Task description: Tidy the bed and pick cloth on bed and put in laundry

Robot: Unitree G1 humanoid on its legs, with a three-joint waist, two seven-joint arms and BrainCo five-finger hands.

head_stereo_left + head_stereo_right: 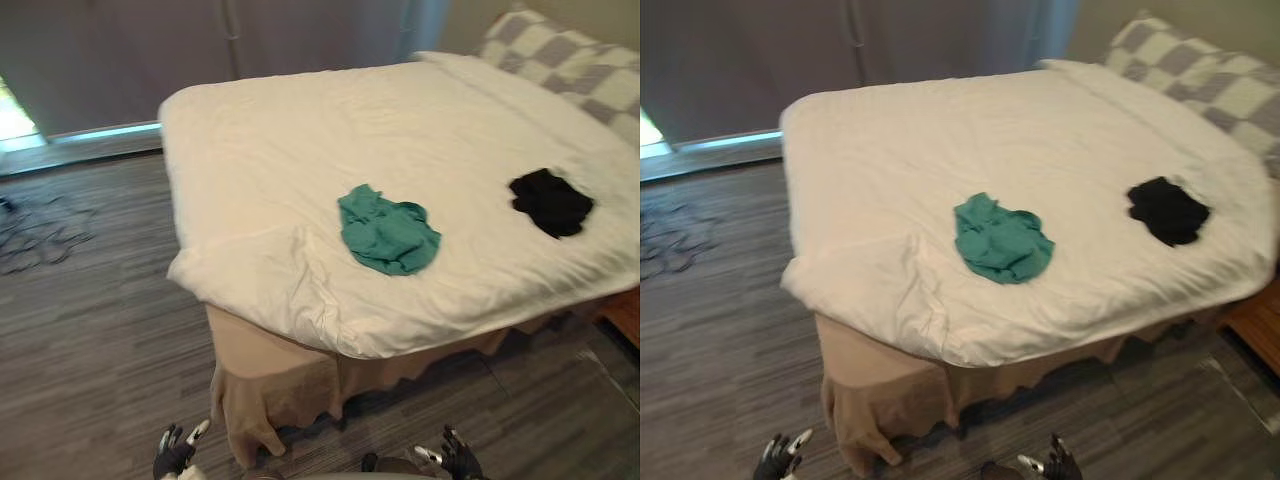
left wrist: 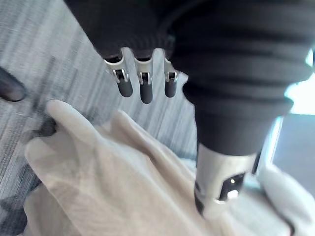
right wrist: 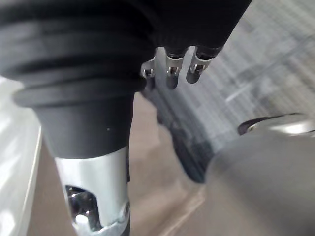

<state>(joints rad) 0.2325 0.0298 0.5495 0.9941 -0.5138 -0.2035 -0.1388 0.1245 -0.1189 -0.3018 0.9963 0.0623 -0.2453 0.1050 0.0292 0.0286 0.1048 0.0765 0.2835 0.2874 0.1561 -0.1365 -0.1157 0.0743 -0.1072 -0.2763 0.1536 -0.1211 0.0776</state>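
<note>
We find the left hand point(image 1: 172, 455) at the lower left of the head view, fingers straight and slack, holding nothing. The right hand point(image 1: 460, 461), at the lower right, is likewise empty with fingers extended. Both hang low over the floor point(image 1: 90, 330), short of the bed's near corner, where the beige skirt point(image 1: 270, 385) drapes.

The green cloth point(image 1: 388, 232) lies crumpled at frame centre on the white duvet point(image 1: 300, 120), well in from the edge. The black cloth point(image 1: 550, 203) sits at centre right.

We judge the step in hand to be the approach: step closer, reach over the rumpled corner, and gather the green cloth by its bunched middle. Open floor lies to the left. The overhanging duvet corner could snag an arm.
</note>
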